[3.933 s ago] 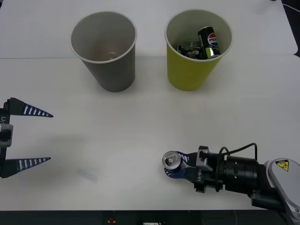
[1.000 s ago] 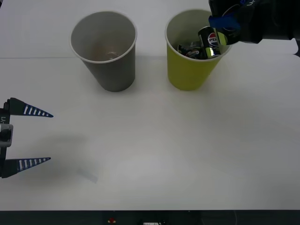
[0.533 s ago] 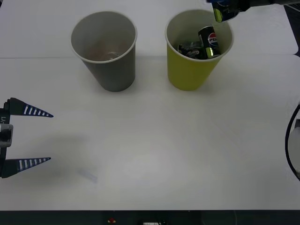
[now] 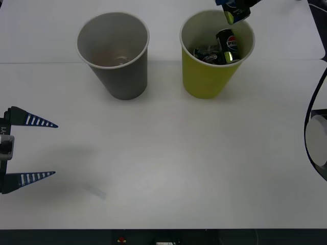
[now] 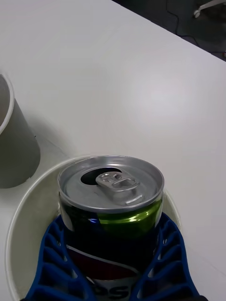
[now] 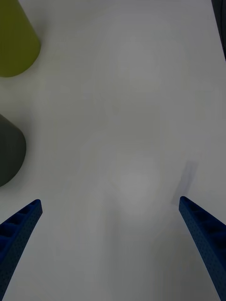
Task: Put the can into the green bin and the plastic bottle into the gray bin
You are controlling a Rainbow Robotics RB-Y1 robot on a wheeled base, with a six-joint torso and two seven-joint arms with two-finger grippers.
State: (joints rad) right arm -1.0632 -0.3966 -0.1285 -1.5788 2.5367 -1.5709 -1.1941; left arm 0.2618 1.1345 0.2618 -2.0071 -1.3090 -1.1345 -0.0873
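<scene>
Up at the top right of the front view, the can [image 5: 111, 197] sits clamped between the right gripper's [image 4: 234, 11] blue fingers [image 5: 52, 263], hanging right over the far rim of the green bin [image 4: 209, 76]. That bin's already got a black Pepsi can [image 4: 228, 45] and another dark can inside. Just to its left stands the gray bin [image 4: 118, 71]. Way down at the lower left edge, the left gripper [image 4: 30, 149] hovers over the white table [image 4: 168, 163], fingers spread wide apart.

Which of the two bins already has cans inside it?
The green bin, on the robot's right: dark cans lie inside. The gray bin beside it holds none.
</scene>
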